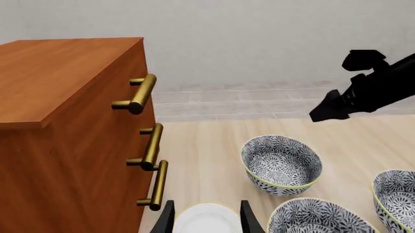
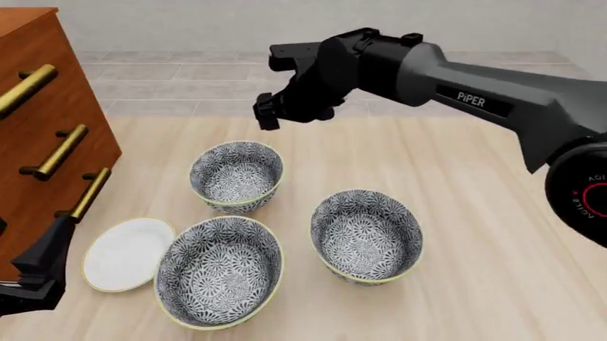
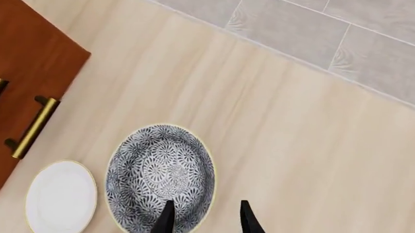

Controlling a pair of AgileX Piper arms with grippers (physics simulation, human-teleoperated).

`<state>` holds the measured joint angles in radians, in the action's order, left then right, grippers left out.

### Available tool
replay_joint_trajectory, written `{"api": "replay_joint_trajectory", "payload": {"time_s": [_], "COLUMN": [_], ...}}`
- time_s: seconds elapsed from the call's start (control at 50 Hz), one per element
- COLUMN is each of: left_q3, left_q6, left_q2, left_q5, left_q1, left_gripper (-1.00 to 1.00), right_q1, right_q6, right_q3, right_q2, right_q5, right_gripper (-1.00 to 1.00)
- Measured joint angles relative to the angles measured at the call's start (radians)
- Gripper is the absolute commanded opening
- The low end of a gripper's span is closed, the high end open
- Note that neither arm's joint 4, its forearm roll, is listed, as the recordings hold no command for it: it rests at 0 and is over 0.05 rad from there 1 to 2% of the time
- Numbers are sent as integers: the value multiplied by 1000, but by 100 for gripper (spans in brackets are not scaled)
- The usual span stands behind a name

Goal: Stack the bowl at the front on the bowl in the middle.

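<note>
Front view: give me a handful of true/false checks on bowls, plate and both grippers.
1. Three patterned bowls stand on the table, none stacked. True: the bowl at the front, the bowl in the middle and the far bowl each stand alone.
2. The white plate lies inside a bowl. False: it lies flat on the table, left of the front bowl.
3. The right gripper holds a bowl. False: it hangs above and beyond the far bowl, holding nothing, its fingers apart.
4. The left gripper is open over the plate. True.
5. The wooden cabinet stands at the table's right. False: it stands at the left.
</note>
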<state>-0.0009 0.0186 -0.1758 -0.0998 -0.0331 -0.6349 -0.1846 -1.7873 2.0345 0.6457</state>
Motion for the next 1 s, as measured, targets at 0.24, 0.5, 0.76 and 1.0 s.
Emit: {"api": "replay_joint_trajectory", "payload": {"time_s": [0.24, 0.5, 0.76, 1.0], "left_q3": [0, 0, 0, 0], "left_q6": [0, -1, 0, 0], "left_q2": [-4, -8, -18, -24], "left_q5": [-3, -4, -10, -14], "left_q1": [-1, -1, -3, -4], "left_gripper": [100, 100, 100, 100], "right_q1": [2, 14, 22, 12], "right_q6": [-17, -14, 5, 22], "right_q3": [-48, -49, -19, 32], "right_q2": [72, 134, 165, 174], "right_q5": [-1, -36, -78, -124], "right_gripper": [100, 100, 100, 100]}}
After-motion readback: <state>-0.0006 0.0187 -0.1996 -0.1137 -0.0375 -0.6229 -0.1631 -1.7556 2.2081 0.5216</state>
